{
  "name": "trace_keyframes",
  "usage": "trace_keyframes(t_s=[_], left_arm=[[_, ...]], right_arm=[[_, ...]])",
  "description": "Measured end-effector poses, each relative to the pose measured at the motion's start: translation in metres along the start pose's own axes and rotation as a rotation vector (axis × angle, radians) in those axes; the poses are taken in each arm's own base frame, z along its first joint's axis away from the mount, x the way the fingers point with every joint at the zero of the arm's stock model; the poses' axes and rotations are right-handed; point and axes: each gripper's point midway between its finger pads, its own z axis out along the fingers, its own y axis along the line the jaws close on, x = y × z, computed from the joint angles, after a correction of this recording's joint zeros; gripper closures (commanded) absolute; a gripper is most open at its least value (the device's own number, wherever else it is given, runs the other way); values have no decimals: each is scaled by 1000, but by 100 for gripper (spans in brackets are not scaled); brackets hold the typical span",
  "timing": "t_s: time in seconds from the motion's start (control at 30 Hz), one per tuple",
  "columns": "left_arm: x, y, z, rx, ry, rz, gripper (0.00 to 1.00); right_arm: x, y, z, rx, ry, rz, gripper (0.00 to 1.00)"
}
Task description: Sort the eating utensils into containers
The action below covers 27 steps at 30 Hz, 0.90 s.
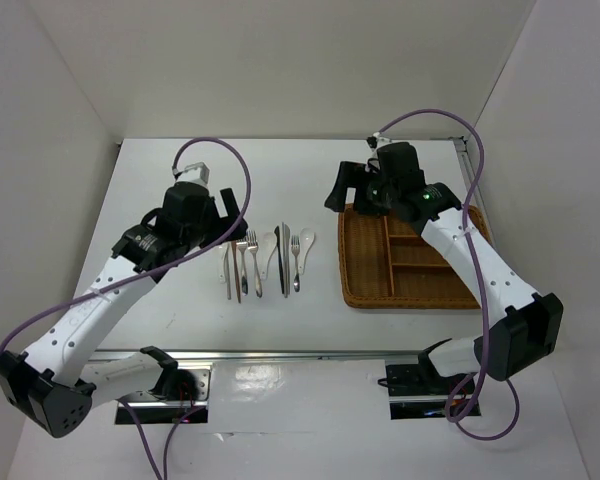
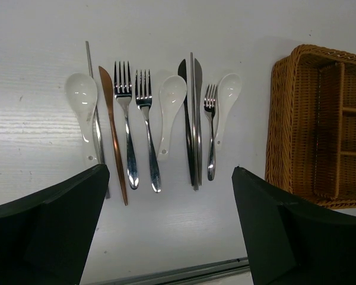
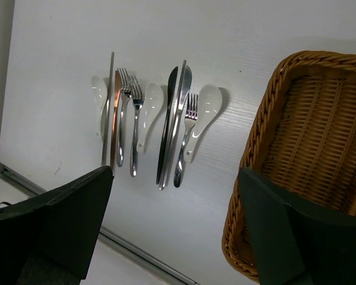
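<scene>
The utensils (image 1: pixel 253 258) lie in one tidy row on the white surface (image 1: pixel 180 170). They are left of the tray (image 1: pixel 352 270) and apart from it, with their handles toward the near edge.

In the left wrist view the row reads from left to right:
- a white spoon (image 2: pixel 81 98)
- a thin grey stick (image 2: pixel 95 119) against that spoon's right side
- a copper knife (image 2: pixel 111 136)
- two forks (image 2: pixel 126 124) side by side
- a second white spoon (image 2: pixel 171 101)
- a dark knife (image 2: pixel 185 119) and a silver knife (image 2: pixel 197 119) with another thin grey stick between them
- a small fork (image 2: pixel 210 136)
- a third white spoon (image 2: pixel 227 98) just beside the small fork and nearest the tray

The tray sits on the right half of the surface. Its dividers (image 1: pixel 395 240) make one long compartment on the left side and shorter ones stacked far to near on the right.

The left claw (image 1: pixel 232 218) hovers above the surface at the far left end of the row. Its jaws are spread wide and hold nothing. In its wrist view its dark fingers (image 2: pixel 47 231) frame the handle ends of the row.

The right claw (image 1: pixel 348 185) hangs over the tray's far left corner, also spread wide with nothing in it. In its wrist view one of its fingers (image 3: pixel 53 219) sits near the row and the other is over the wicker rim.
</scene>
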Motion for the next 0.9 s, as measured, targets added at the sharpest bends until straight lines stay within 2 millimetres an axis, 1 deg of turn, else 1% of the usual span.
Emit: trace_keyframes(t_s=[0.17,0.3,0.37,0.43,0.47,0.5,0.57,0.63,0.7,0.77,0.9], left_arm=[[5,0,3,-6,22,-16,0],[16,4,7,-27,72,-16,0],[25,6,10,-45,113,-30,11],[34,7,11,-48,150,-51,13],[39,6,12,-41,166,-55,4],[45,7,13,-36,183,-55,0],[56,9,15,-33,213,-69,0],[64,11,17,-26,236,-68,0],[66,11,16,-11,237,-54,0],[61,10,14,1,220,-47,0],[51,12,10,12,178,-30,0]], right_arm=[[7,5,1,-25,24,-4,7],[27,12,7,-53,76,-15,8],[36,15,11,-62,105,-17,9],[43,17,19,-68,134,-18,9],[46,18,22,-66,146,-20,9],[50,19,25,-65,157,-23,9],[57,25,29,-73,175,-33,9],[64,36,33,-95,189,-41,9],[71,46,39,-118,203,-49,11],[80,52,50,-128,229,-52,12],[104,49,82,-100,311,-43,16]])
